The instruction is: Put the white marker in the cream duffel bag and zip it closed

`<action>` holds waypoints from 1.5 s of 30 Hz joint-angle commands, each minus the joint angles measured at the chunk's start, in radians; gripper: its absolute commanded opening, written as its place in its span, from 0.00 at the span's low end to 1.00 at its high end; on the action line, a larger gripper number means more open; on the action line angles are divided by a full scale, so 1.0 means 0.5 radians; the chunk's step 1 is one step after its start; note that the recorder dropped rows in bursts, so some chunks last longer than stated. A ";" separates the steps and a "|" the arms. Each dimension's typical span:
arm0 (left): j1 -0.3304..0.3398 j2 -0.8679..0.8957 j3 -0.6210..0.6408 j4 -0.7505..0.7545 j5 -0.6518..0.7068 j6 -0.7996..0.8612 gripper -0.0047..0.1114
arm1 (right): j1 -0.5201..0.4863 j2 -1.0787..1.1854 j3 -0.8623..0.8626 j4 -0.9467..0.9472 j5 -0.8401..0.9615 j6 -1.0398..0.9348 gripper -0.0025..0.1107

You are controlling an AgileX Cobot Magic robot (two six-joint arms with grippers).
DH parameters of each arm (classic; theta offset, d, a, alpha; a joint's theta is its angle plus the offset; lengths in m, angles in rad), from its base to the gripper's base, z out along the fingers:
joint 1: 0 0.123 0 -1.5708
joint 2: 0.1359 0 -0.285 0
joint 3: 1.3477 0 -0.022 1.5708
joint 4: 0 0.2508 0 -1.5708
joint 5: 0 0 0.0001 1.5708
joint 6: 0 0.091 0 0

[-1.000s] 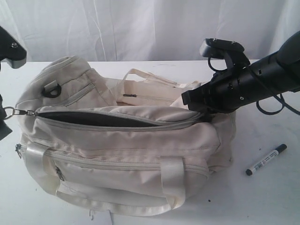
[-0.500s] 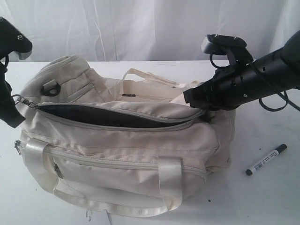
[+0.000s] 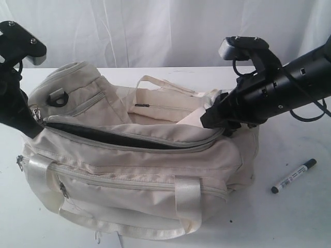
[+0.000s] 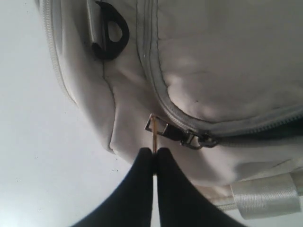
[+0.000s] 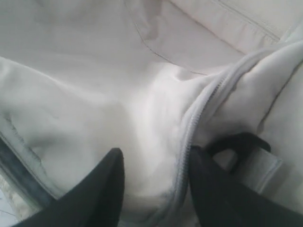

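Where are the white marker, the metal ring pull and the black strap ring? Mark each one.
white marker (image 3: 294, 176), exterior view, middle of its barrel.
metal ring pull (image 4: 155, 135), left wrist view, its thin visible edge.
black strap ring (image 4: 105, 51), left wrist view, its thick solid end.

Exterior view: bright, even, diffuse light. The curtain (image 3: 155, 31) and counter (image 3: 289, 222) are nearly washed out. There is a faint, soft shadow under the bag (image 3: 134, 160), and its open mouth reads black.

Left wrist view: the counter glares white. The left pincer (image 4: 155, 158) is a featureless silhouette; the ring pull (image 4: 154, 135) is fairly sharp.

Right wrist view: dimmer and greyish, with the fabric and right pincer (image 5: 156, 163) out of focus.
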 commanded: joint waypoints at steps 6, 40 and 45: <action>0.008 -0.004 0.014 -0.018 0.013 -0.017 0.04 | -0.003 -0.232 -0.014 0.004 -0.060 -0.263 0.43; 0.008 -0.004 0.014 -0.114 0.005 -0.010 0.04 | 0.784 0.148 -0.399 0.070 -0.048 -0.880 0.48; 0.008 -0.004 0.014 -0.123 -0.015 -0.010 0.04 | 0.900 0.288 -0.479 0.065 -0.052 -0.942 0.48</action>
